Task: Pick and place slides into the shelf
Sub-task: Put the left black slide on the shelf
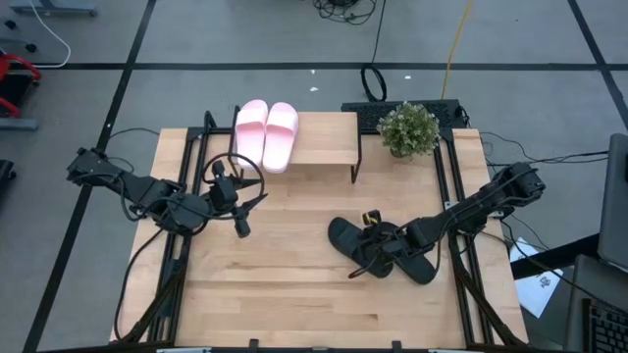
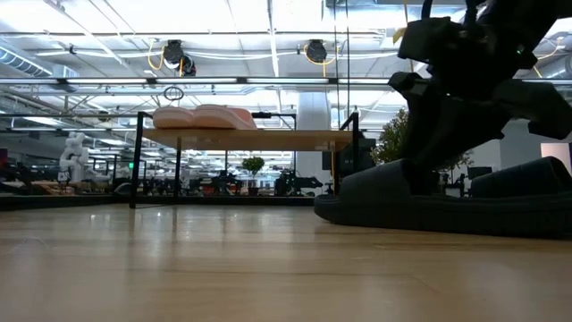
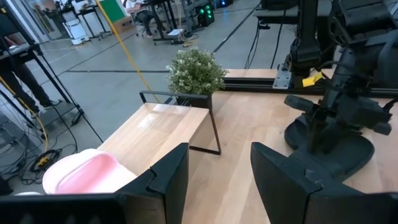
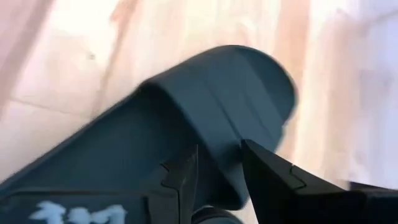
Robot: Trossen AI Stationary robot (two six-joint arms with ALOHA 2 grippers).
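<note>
Pink and black on pale wood
Pale pink slides (image 1: pixel 266 134) on the light wooden shelf (image 1: pixel 324 138); matte black slides (image 1: pixel 381 249) on the blond counter (image 1: pixel 294 284).

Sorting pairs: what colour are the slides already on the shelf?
Pale pink slides, clearest in the high view.

pink slides (image 1: pixel 266 134): atop shelf (image 1: pixel 324 147) | black slides (image 1: pixel 383 250): on table

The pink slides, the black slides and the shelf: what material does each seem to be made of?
Pink slides: probably moulded foam or rubber, smooth, one-piece, matte. Black slides: likely the same, matte, thick-soled. Shelf: light wooden board with visible grain on thin black legs, apparently metal.
</note>
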